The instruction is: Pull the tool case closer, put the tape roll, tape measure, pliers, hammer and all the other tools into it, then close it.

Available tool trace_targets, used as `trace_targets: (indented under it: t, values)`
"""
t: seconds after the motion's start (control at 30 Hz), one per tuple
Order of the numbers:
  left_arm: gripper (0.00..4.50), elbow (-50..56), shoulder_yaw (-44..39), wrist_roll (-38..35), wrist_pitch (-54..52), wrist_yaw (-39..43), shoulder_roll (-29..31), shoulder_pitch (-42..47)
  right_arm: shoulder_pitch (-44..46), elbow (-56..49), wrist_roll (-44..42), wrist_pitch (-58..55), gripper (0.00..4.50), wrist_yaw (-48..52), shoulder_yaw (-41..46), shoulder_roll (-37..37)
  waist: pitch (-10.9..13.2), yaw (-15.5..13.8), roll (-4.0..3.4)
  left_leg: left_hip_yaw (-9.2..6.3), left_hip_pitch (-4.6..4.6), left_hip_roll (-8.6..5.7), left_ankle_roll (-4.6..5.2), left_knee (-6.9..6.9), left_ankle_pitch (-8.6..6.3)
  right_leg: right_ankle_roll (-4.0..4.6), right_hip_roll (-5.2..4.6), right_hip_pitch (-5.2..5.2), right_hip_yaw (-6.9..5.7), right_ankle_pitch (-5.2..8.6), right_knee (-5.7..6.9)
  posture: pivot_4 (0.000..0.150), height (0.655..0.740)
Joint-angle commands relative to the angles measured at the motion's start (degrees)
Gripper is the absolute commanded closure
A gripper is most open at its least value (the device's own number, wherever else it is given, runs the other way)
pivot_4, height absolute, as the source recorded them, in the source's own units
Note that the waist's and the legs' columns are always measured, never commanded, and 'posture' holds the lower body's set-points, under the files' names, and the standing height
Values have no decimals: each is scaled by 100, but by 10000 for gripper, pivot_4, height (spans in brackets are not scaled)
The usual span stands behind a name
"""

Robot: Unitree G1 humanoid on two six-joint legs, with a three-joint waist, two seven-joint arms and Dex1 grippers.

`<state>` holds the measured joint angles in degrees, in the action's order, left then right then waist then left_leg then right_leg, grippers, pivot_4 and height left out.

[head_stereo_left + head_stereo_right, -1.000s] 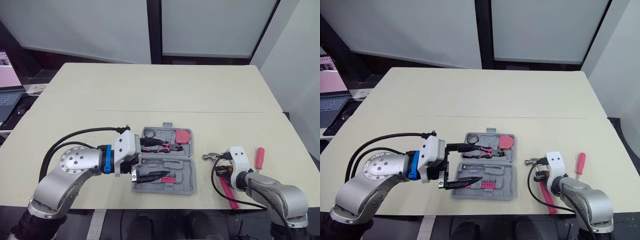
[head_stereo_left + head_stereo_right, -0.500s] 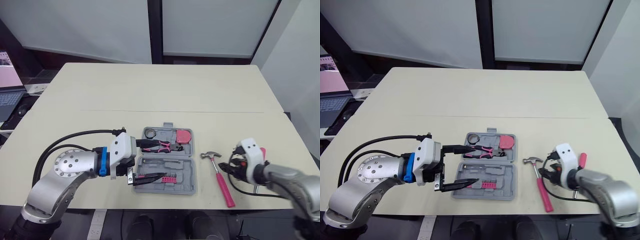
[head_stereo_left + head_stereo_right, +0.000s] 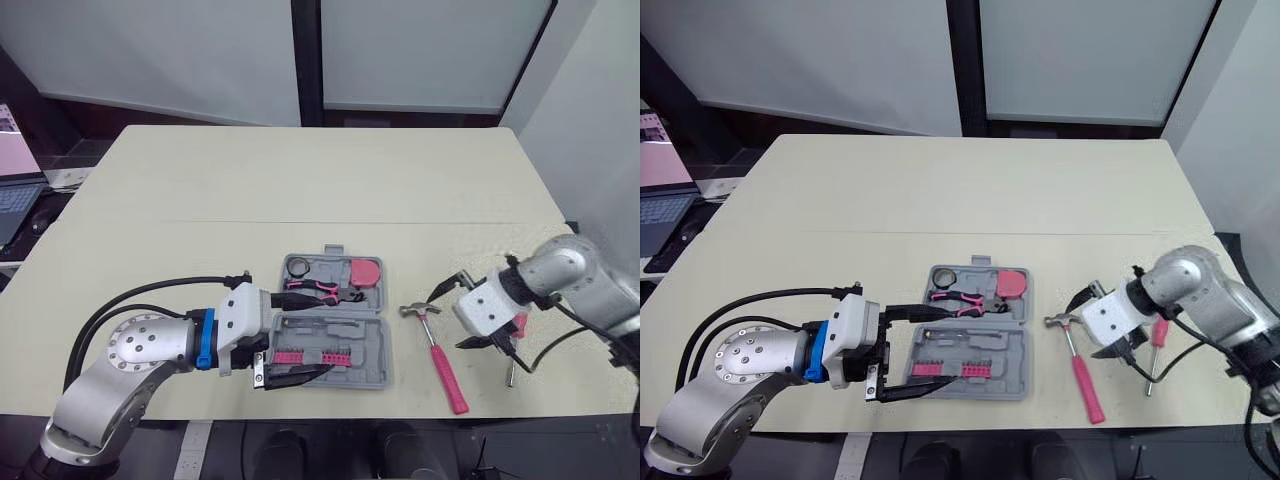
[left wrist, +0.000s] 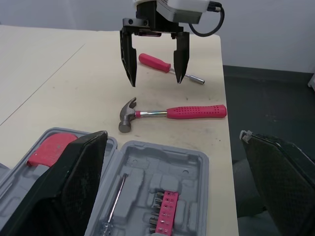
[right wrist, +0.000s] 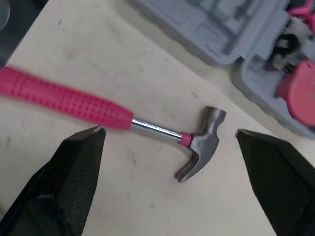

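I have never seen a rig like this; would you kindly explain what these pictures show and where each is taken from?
This is a two-armed humanoid robot; each arm ends in a gripper with two black fingers. The two wide pictures come from cameras in its head, looking down at a table. The two close-ups come from wrist cameras, looking along each gripper's fingers. On the table lies an open grey tool case holding pliers, a tape roll, a pink tape measure and pink bits. To its right lie a hammer and a screwdriver. The left gripper is open over the case; the right gripper is open above the hammer and screwdriver. Neither holds anything.
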<state>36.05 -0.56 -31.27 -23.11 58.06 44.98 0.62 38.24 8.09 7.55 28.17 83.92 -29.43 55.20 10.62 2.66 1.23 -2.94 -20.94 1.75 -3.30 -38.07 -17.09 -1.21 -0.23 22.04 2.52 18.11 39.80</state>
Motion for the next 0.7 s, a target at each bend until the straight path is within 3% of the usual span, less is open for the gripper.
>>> trace_targets:
  t: [0.03, 0.17, 0.5, 0.6, 0.7]
  values:
    - [0, 235, -126, -8, 105, -45, 46, -67, 357, 662, 472, 1335, 164, 125, -298, -132, 0, -16, 0, -1, 1, 2, 0, 0, 0, 0, -4, 0, 1, 0, 2, 1500, 7400]
    - [0, 298, -173, 88, 103, -62, 148, -234, 1155, 1821, 1722, 3023, 164, -360, -963, -691, 1, -17, -1, -2, 8, 0, 0, -6, 0, -1, -9, -1, 3, 0, 10, 1500, 7400]
    - [0, 434, -221, 80, -7, -216, 174, -289, 1890, 2746, 2923, 4044, 164, -1288, -1522, -1325, 1, -68, -2, -12, 8, 3, -2, -4, 1, 5, -27, 3, 1, 0, 14, 1500, 7400]
    - [0, 439, -228, 72, -43, -263, 191, -271, 1910, 2824, 3046, 4121, 6598, -1431, -1621, -1386, 1, -77, -2, -12, 8, 3, -2, -4, 1, 5, -28, 3, 2, 0, 16, 1500, 7400]
    - [0, 433, -234, 56, -66, -289, 219, -259, 1905, 2887, 3146, 4119, 16738, -1592, -1686, -1450, 1, -74, -2, -12, 9, 2, -2, -4, 1, 5, -28, 3, 2, 0, 17, 1500, 7400]
